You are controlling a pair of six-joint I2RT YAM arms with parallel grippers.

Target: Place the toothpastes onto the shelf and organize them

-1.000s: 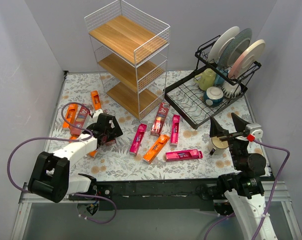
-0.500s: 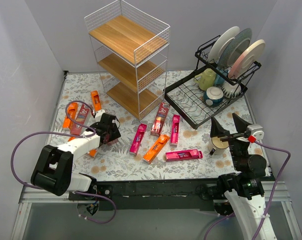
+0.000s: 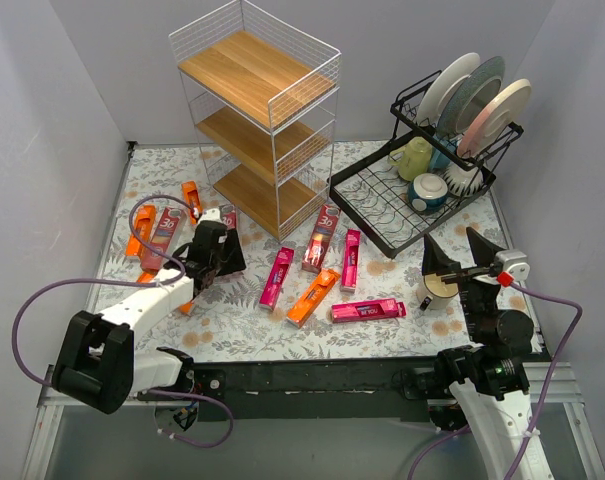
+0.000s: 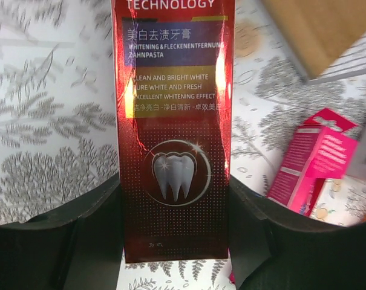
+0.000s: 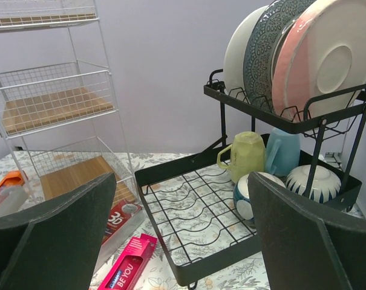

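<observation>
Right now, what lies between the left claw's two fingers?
A dark red toothpaste box lies lengthwise between the fingers of the left claw, its long edges against both. The left wrist view shows this plainly.

plain grey walls (image 3: 72, 90), leaf-print tabletop (image 3: 252, 325), even light

The left arm (image 3: 142, 300) is stretching forward from its base toward the foot of the shelf (image 3: 257, 110). The left gripper (image 3: 217, 248) is sitting low, just in front and to the left of the shelf, its fingers (image 4: 98, 223) pressing against both long sides of a dark red toothpaste box (image 4: 175, 151). The right arm (image 3: 492, 340) is standing folded well to the right of the shelf, its right gripper (image 3: 448, 242) raised with jaws spread wide
</observation>
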